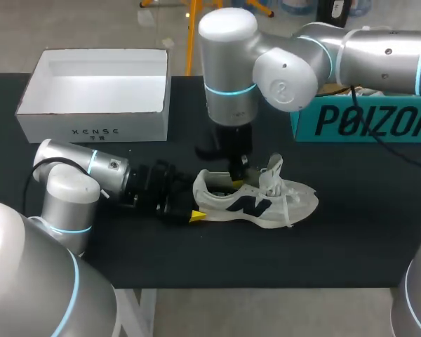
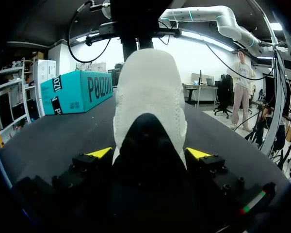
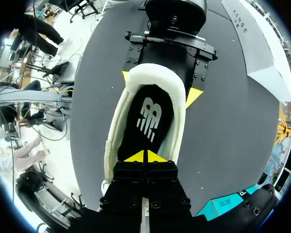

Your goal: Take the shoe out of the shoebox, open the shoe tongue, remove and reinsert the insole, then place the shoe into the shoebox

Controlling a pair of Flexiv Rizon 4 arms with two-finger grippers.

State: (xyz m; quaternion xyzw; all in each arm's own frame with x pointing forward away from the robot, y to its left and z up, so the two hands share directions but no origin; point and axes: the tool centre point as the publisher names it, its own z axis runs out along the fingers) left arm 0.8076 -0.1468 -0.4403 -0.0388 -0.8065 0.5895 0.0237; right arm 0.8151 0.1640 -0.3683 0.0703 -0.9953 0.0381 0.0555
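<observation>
A white sneaker (image 1: 256, 200) with a dark side logo lies on the black table, toe to the right. Its tongue (image 1: 272, 172) stands pulled up. My left gripper (image 1: 198, 205) lies low on the table with its wide-set fingers pressed on both sides of the heel (image 2: 150, 97). The right gripper (image 1: 237, 168) points straight down into the shoe's mouth. In the right wrist view its fingers (image 3: 145, 156) are shut together, touching the black insole (image 3: 148, 121), which lies flat inside the shoe. The white shoebox (image 1: 98, 126) stands open at the back left.
A teal box (image 1: 365, 119) stands at the back right, close behind the right arm. Bare black table surrounds the shoe in front and to the right. The shoebox's near wall is a short way behind my left arm.
</observation>
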